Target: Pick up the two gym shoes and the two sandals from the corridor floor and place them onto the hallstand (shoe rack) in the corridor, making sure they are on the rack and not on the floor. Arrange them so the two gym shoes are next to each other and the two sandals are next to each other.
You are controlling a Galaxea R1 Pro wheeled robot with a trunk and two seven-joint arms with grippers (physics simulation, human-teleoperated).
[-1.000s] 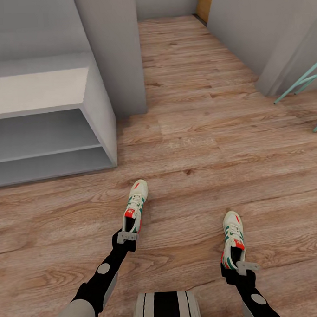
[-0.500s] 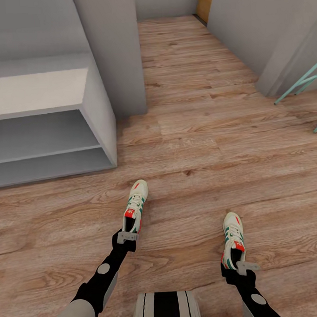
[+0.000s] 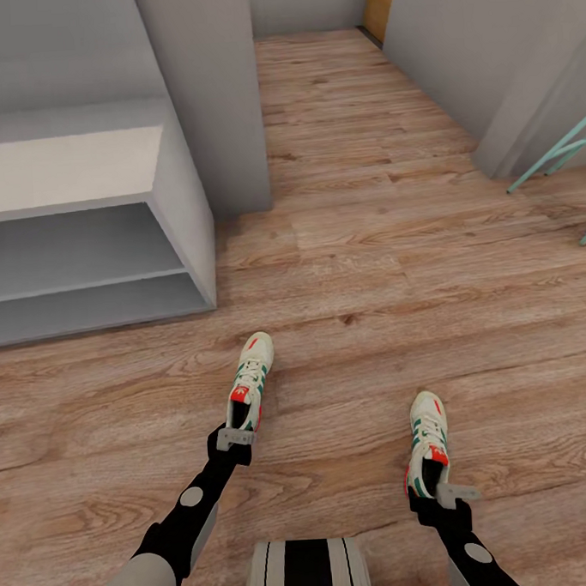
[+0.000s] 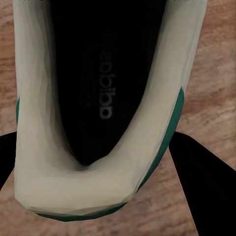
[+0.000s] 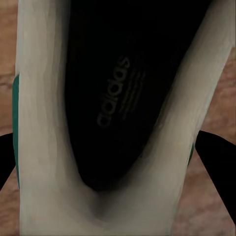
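Two cream-white gym shoes with green stripes and red-orange accents point away from me over the corridor floor (image 3: 385, 237). My left gripper (image 3: 235, 439) is shut on the heel of the left gym shoe (image 3: 250, 377); in the left wrist view its collar (image 4: 34, 123) sits between the black fingers (image 4: 206, 187). My right gripper (image 3: 442, 495) is shut on the heel of the right gym shoe (image 3: 428, 436), whose cream collar (image 5: 44, 98) spans the gap between the fingers (image 5: 219, 167). The hallstand (image 3: 181, 204), pale grey-white with two open tiers, stands ahead on the left. The sandals are out of view.
A grey wall pillar (image 3: 209, 91) rises just right of the rack. The corridor runs on to a wooden door (image 3: 378, 7) at the far end. Teal metal legs (image 3: 560, 150) stick in at the right edge. My own base (image 3: 308, 571) shows at the bottom.
The right gym shoe has shifted slightly left and tilted a little in the right gripper. The left arm and its shoe have not moved.
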